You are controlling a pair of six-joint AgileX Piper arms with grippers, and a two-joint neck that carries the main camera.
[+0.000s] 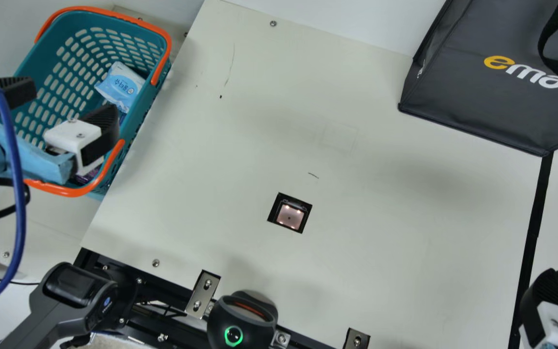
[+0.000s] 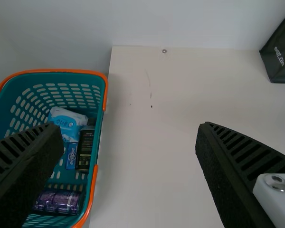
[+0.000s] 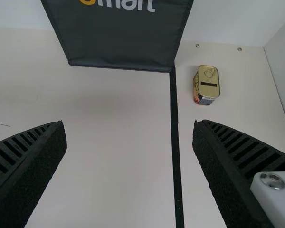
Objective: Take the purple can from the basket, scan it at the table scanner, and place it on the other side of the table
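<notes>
Inside the basket [image 2: 97,137], your purple can [image 2: 57,201] lies on its side. Your left gripper [image 2: 129,129] hangs over the basket, spread wide, likely so it can fit around the can. Your table scanner [image 1: 289,216] sits between basket and black line [image 1: 532,237], handy for a stop. Your right gripper [image 3: 129,126], also spread, holds nothing.
</notes>
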